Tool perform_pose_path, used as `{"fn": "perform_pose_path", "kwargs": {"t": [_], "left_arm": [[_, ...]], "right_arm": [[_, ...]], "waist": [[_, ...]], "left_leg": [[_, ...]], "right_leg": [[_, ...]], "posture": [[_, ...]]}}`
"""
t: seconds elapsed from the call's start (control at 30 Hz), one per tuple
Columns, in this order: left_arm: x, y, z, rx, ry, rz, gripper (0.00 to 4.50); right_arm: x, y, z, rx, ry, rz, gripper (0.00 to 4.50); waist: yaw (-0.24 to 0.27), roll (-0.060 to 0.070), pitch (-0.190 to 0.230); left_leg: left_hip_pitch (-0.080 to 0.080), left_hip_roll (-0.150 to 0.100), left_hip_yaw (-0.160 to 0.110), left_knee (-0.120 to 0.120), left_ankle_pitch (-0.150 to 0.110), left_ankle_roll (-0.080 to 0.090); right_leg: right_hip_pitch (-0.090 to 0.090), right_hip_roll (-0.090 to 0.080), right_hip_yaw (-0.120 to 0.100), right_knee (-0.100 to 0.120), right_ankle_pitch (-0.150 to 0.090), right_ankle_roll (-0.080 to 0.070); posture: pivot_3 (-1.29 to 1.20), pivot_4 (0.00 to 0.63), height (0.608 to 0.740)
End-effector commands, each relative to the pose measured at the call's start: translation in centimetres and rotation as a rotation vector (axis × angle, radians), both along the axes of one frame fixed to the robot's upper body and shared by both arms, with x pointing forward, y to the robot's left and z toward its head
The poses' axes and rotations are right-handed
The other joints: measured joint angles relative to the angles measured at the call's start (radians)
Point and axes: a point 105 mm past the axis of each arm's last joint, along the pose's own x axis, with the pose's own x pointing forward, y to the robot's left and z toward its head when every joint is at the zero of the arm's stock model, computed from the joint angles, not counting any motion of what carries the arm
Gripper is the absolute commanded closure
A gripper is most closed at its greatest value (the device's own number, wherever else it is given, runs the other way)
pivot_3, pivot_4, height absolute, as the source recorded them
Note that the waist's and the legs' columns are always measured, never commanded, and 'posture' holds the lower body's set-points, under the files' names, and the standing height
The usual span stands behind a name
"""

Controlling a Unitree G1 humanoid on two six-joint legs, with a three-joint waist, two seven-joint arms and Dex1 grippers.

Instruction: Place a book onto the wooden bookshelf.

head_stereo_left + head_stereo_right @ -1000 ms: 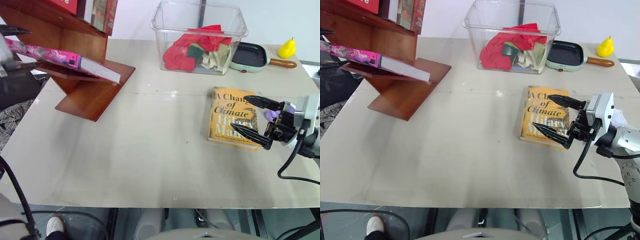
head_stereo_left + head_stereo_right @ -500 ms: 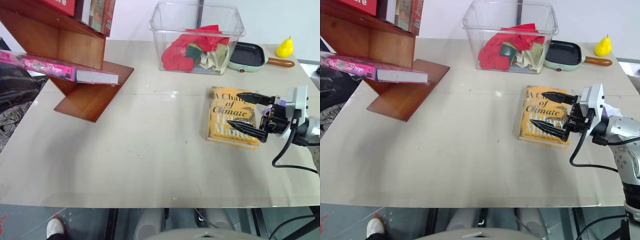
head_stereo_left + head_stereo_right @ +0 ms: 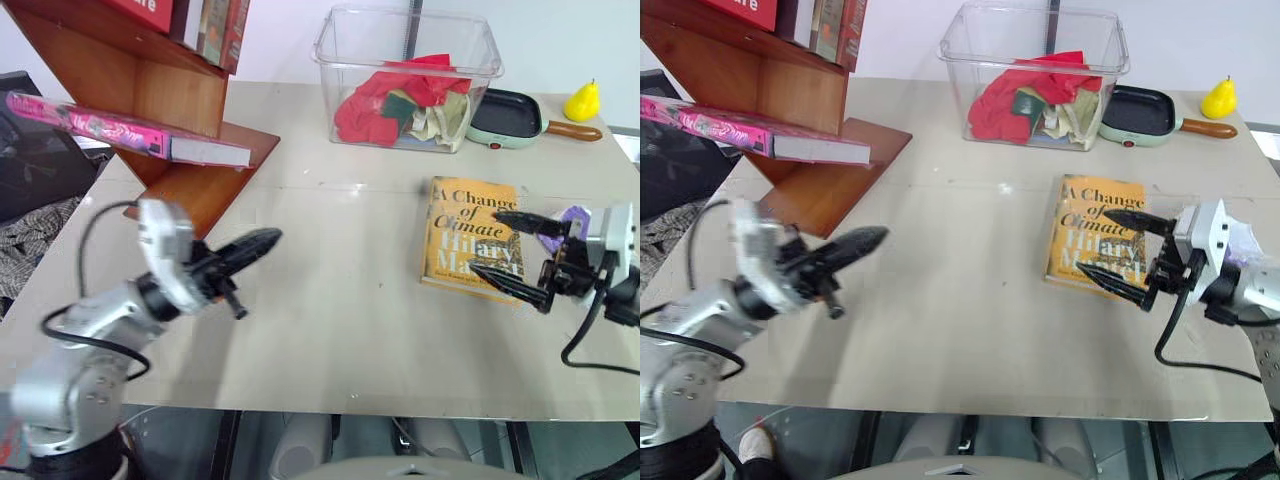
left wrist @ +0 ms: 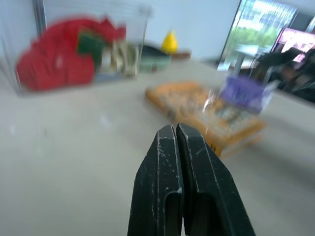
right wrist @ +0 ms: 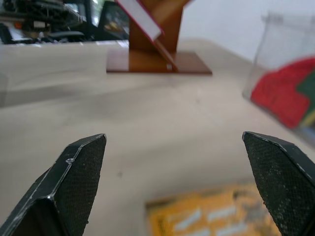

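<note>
Left eye view shows the book (image 3: 130, 132) lying flat on a slanted board of the wooden bookshelf (image 3: 150, 80), so I judge the placing done. My left fingers (image 3: 262, 240) are pressed together, empty, above the tabletop (image 3: 320, 300). My right fingers (image 3: 520, 255) stand wide apart over the yellow book (image 3: 460, 225). Next, I'd simply rest both arms.

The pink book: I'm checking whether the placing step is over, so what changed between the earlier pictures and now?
The left hand has let go of the pink book, which now lies alone on the slanted board of the wooden bookshelf. That hand has come away over the table, shut and empty. The right hand stays open above the yellow book.
</note>
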Motion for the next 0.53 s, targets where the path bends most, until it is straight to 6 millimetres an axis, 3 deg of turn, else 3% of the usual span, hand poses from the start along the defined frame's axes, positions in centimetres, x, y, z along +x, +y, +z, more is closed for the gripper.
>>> {"fn": "perform_pose_path", "kwargs": {"t": [0.03, 0.2, 0.23, 0.27, 0.37, 0.43, 0.53], "left_arm": [[-0.4, 0.9, -0.8, 0.068, -0.009, 0.026, 4.45], [-1.1, 4.0, -1.9, 0.135, 0.062, 0.034, 4.45], [-1.3, 4.4, -2.0, 0.142, 0.070, 0.024, 3.89], [-1.5, 4.8, -2.2, 0.173, 0.078, 0.024, 3.67], [-2.1, 5.3, -2.8, 0.238, 0.090, 0.020, 2.25], [-2.3, 5.6, -3.0, 0.255, 0.093, 0.016, 1.55], [-2.6, 5.8, -3.2, 0.257, 0.095, 0.010, 1.55]], "right_arm": [[-1.9, -2.6, -0.6, -0.052, 0.007, -0.115, 0.00], [-5.5, -6.7, -3.5, -0.147, 0.126, -0.267, 0.00], [-6.1, -7.3, -3.9, -0.160, 0.144, -0.289, 0.00], [-6.5, -7.8, -4.3, -0.172, 0.157, -0.310, 0.00], [-7.1, -8.7, -4.7, -0.187, 0.170, -0.342, 0.00], [-7.1, -8.9, -4.9, -0.191, 0.172, -0.346, 0.00], [-7.1, -9.0, -5.2, -0.197, 0.173, -0.345, 0.00]], "waist": [[0.001, 0.000, 0.000], [0.000, 0.002, -0.001], [-0.002, 0.002, -0.001], [-0.004, 0.002, -0.001], [-0.008, 0.003, -0.002], [-0.010, 0.003, -0.002], [-0.008, 0.003, -0.003]], "left_leg": [[0.000, 0.000, 0.000, 0.000, 0.000, 0.000], [0.001, 0.001, 0.002, 0.000, 0.000, 0.000], [0.002, 0.002, 0.002, 0.000, 0.000, 0.000], [0.003, 0.002, 0.003, 0.000, 0.000, 0.000], [0.005, 0.004, 0.007, 0.000, 0.000, 0.001], [0.005, 0.004, 0.008, 0.000, 0.000, 0.001], [0.005, 0.004, 0.008, 0.000, 0.000, 0.001]], "right_leg": [[0.000, 0.000, 0.000, 0.000, 0.000, 0.000], [0.001, 0.006, 0.001, -0.001, -0.002, -0.003], [0.001, 0.007, 0.001, -0.001, -0.003, -0.004], [0.002, 0.007, 0.002, -0.001, -0.003, -0.004], [0.003, 0.007, 0.005, -0.001, -0.004, -0.003], [0.003, 0.007, 0.006, -0.001, -0.004, -0.002], [0.003, 0.007, 0.006, -0.001, -0.004, -0.004]], "posture": [[0.00, 0.150, 0.740], [0.00, 0.150, 0.740], [0.00, 0.150, 0.740], [0.00, 0.150, 0.740], [0.00, 0.150, 0.740], [0.00, 0.150, 0.740], [0.00, 0.150, 0.740]]}}
